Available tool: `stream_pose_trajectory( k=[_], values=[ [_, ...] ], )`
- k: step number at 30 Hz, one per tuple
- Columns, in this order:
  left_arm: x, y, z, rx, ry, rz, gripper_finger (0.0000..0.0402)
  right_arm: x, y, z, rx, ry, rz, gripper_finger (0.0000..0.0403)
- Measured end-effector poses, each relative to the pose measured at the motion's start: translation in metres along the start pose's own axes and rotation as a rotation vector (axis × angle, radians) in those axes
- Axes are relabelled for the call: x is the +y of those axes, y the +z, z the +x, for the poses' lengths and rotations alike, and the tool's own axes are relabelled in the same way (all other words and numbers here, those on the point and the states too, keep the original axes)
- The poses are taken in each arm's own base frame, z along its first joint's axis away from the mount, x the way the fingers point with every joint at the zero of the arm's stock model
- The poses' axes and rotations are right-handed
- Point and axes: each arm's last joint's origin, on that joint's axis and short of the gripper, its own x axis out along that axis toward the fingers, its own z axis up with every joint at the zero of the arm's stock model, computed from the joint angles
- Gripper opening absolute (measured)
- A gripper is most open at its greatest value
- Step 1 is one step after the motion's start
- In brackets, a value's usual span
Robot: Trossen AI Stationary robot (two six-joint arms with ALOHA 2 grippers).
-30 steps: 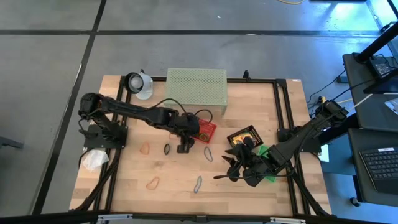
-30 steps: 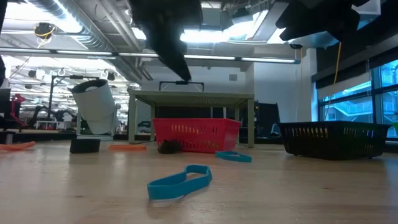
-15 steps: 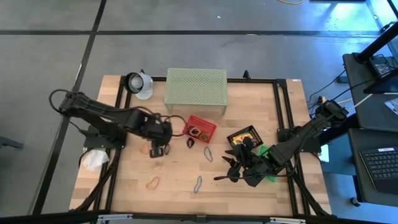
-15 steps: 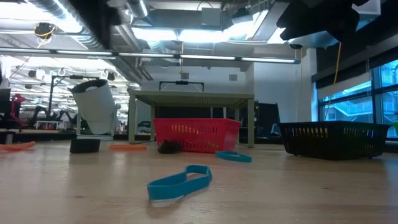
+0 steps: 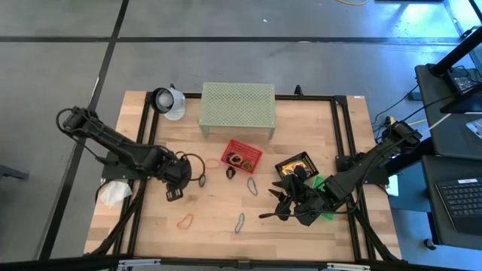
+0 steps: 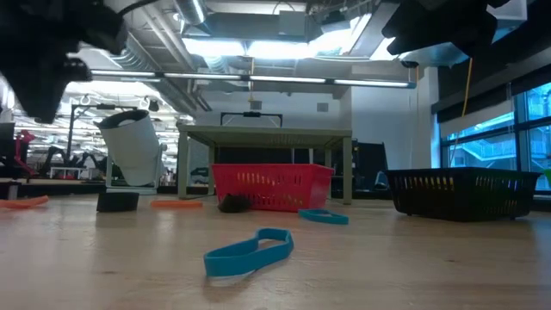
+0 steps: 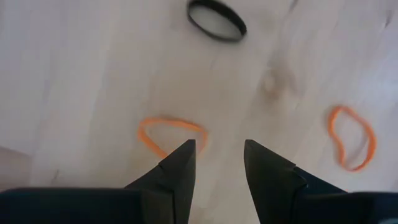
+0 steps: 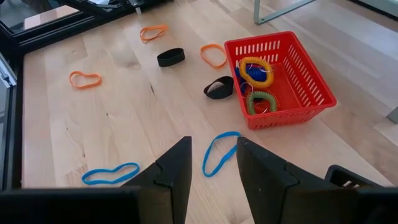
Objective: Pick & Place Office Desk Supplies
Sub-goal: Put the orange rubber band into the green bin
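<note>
the left gripper (image 5: pixel 175 193) hovers left of centre over an orange loop (image 7: pixel 169 133), fingers parted, holding nothing. the right gripper (image 5: pixel 277 205), lower right, is likewise parted and empty. coiled loops lie in the red basket (image 5: pixel 254 159) at centre.

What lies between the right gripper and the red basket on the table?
In the right wrist view, one blue loop lies on the bare wood between the open right gripper and the red basket; it touches neither.
</note>
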Motion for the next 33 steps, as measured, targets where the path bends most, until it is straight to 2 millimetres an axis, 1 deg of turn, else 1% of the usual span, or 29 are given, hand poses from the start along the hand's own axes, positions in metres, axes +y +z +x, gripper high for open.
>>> stream_pose_trajectory(
  k=[6,10,17,24,33],
  values=[
    [0.000,-0.012,0.018,0.051,-0.021,0.052,0.0132,0.000,0.000,0.000,-0.001,0.000,0.001,0.0127],
    [0.003,-0.017,0.027,0.073,-0.008,0.045,0.0143,0.000,0.000,0.000,-0.002,0.002,0.003,0.0127],
    [0.005,-0.021,0.039,0.089,0.023,0.030,0.0171,0.000,0.000,0.000,-0.002,0.002,0.003,0.0127],
    [0.007,-0.024,0.061,0.093,0.048,0.028,0.0178,0.000,0.000,0.000,-0.002,0.002,0.002,0.0127],
    [0.007,-0.024,0.065,0.087,0.051,0.083,0.0186,0.000,0.000,0.000,-0.002,0.002,-0.002,0.0127]
  ],
)
